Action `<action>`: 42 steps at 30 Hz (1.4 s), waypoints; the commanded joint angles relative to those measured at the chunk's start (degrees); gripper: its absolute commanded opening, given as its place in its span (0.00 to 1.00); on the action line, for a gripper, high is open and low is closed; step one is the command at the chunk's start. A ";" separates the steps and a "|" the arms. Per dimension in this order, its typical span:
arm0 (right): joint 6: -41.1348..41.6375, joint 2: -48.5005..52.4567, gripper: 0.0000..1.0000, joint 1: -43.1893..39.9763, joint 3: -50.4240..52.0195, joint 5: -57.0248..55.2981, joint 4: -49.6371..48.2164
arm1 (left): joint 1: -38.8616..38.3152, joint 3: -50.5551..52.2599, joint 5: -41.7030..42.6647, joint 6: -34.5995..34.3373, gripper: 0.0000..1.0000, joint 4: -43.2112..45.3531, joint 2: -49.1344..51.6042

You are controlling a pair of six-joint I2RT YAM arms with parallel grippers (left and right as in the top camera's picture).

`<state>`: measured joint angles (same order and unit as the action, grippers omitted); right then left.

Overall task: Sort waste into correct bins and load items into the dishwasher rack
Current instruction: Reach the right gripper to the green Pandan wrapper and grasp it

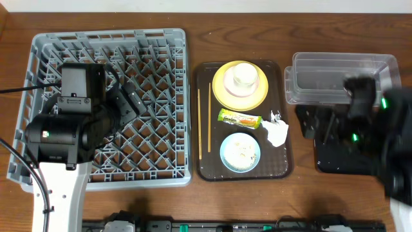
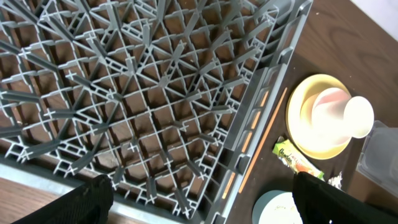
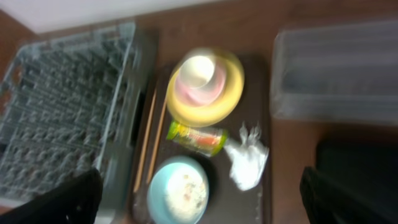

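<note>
The wrapper [image 1: 239, 119] is lying on the brown tray [image 1: 206, 169] between the far plate [image 1: 222, 91] and the near bowl [image 1: 240, 153], napkin [image 1: 278, 133] just right. The left end effector [image 2: 202, 191] is hanging spread over the rack [image 1: 161, 64]; the right end effector [image 3: 199, 182] is hovering spread near the black tray [image 1: 335, 162].

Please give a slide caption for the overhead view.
Brown tray with yellow plate, blue bowl and wrapper lies between grey rack and clear tub.
</note>
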<state>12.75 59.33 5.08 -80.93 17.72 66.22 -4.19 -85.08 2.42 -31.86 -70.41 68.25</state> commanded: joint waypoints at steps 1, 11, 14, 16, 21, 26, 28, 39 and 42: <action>-0.76 10.54 0.99 4.04 -10.23 3.76 6.21 | 0.26 -0.17 -0.52 0.33 0.93 0.00 -0.09; -0.35 30.27 0.99 14.14 -12.79 3.96 8.17 | 0.26 -0.17 -0.52 0.33 0.93 0.00 -0.09; 0.07 35.34 0.99 16.09 -12.66 2.43 8.00 | 0.26 -0.17 -0.52 0.31 0.93 -0.02 -0.09; 1.64 38.23 0.99 16.61 -12.66 -0.26 7.91 | 0.26 -0.17 -0.52 0.33 0.94 -0.02 -0.09; 4.42 45.13 0.99 16.74 -12.63 -2.54 6.60 | 0.26 -0.17 -0.52 0.33 0.94 -0.02 -0.09; 4.44 51.25 0.99 16.76 -12.63 -2.47 3.19 | 0.26 -0.17 -0.52 0.33 0.94 -0.02 -0.09; 4.42 53.99 0.99 16.76 -12.63 -2.49 1.36 | 0.26 -0.17 -0.52 0.31 0.94 -0.02 -0.09; -0.57 65.07 0.99 18.21 -12.63 -2.99 -5.68 | 0.26 -0.17 -0.52 0.33 0.94 0.00 -0.09; -3.39 66.77 0.99 18.58 -12.63 -4.35 -6.05 | 0.26 -0.17 -0.52 0.33 0.94 -0.02 -0.09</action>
<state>13.06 124.90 22.98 -93.01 14.74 60.36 -4.19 -85.08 2.42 -31.86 -70.32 68.25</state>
